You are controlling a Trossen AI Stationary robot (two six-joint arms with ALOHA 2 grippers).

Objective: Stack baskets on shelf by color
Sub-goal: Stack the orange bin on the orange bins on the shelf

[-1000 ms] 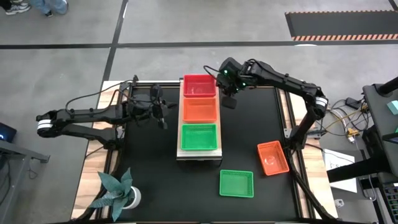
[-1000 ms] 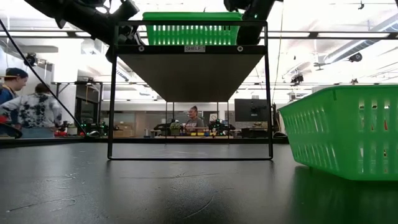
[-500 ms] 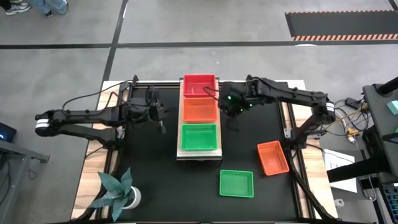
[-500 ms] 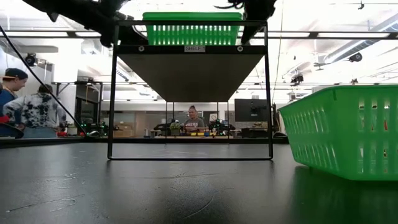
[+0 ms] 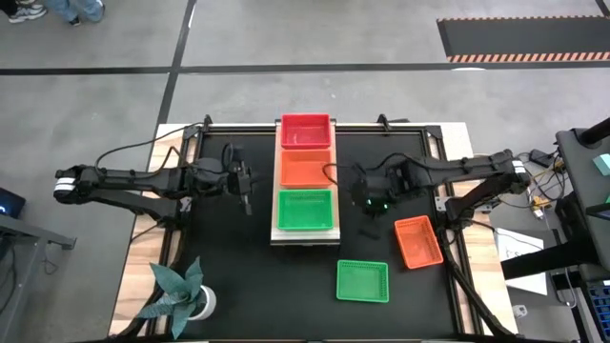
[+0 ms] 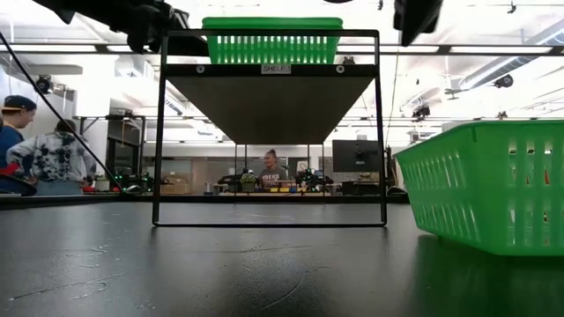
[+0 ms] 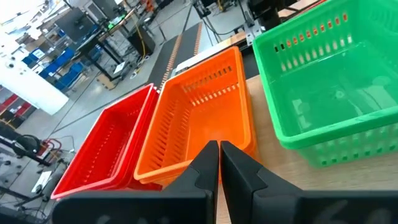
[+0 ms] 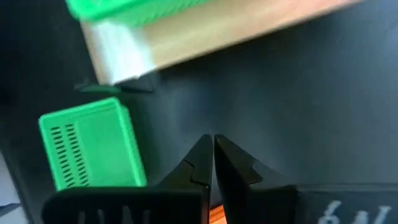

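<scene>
A light-wood shelf (image 5: 305,234) carries a crimson basket stack (image 5: 305,131), an orange one (image 5: 305,169) and a green one (image 5: 304,209), each resting on its base. A loose green basket (image 5: 362,281) and a loose orange basket (image 5: 418,242) lie on the black table near the right. My left gripper (image 5: 245,187) hovers shut left of the shelf, level with the orange stack (image 7: 205,118). My right gripper (image 5: 367,202) hovers shut right of the shelf, above bare table, with the loose green basket (image 8: 93,152) ahead.
A potted plant (image 5: 181,291) stands at the table's near left corner. The shelf stands raised on a black wire frame (image 6: 269,132). People stand in the room beyond the table (image 6: 35,150). Bare black tabletop lies between the shelf and the loose baskets.
My right gripper has swung from beside the crimson stack at the shelf's far end toward the table's near edge, now level with the green stack. My left gripper has drifted slightly toward the near edge. No basket has moved.
</scene>
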